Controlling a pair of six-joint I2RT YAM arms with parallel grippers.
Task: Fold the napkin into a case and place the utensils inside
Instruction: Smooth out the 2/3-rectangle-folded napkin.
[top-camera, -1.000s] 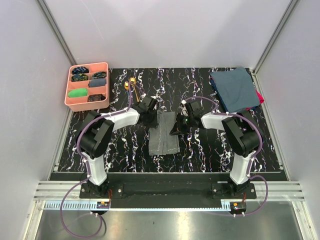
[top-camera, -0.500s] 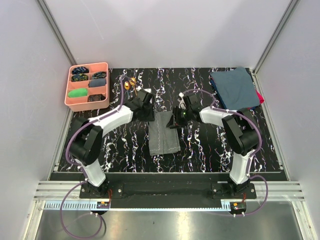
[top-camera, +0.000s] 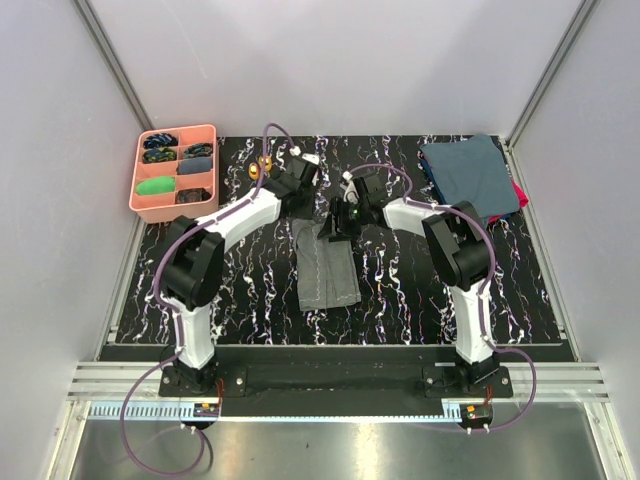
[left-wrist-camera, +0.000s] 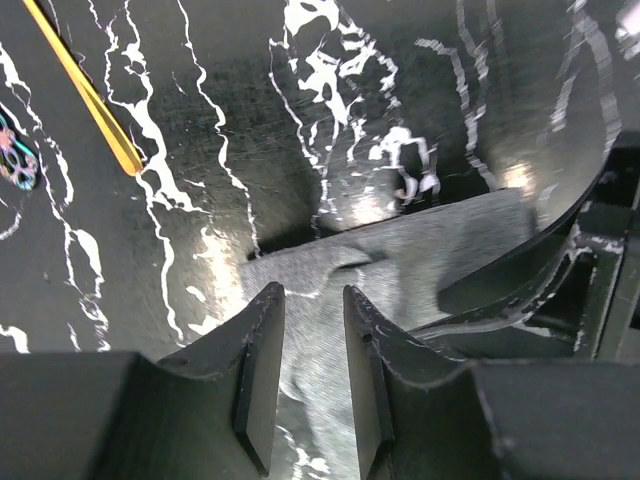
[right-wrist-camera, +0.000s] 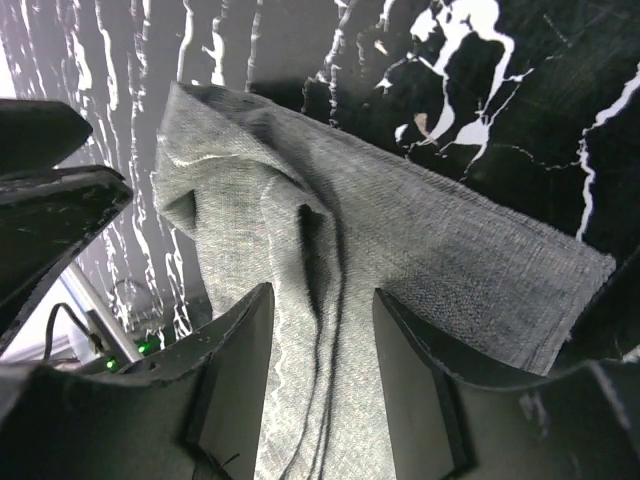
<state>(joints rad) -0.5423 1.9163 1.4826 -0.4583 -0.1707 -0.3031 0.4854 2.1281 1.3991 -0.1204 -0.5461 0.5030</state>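
Note:
The grey napkin (top-camera: 326, 268) lies folded into a narrow strip at mid-table, its far end rumpled. My left gripper (top-camera: 304, 203) hovers at that far end's left corner, open, with the cloth (left-wrist-camera: 440, 240) showing below the gap between its fingers (left-wrist-camera: 262, 330). From the right, my right gripper (top-camera: 336, 221) reaches over the same end, also open, and the creased napkin (right-wrist-camera: 430, 240) lies under its jaws. The gold utensils (top-camera: 262, 166) rest on the table beyond the left gripper; one thin handle (left-wrist-camera: 85, 92) appears in the left wrist view.
A pink compartment tray (top-camera: 213, 166) with small items stands at the far left. Dark blue-teal cloths (top-camera: 468, 178) are stacked at the far right over something red (top-camera: 520, 193). The table is black marble-patterned.
Both arms have moved away from me toward the napkin's far end. Both grippers have opened and let the cloth go; its far end now lies bunched.

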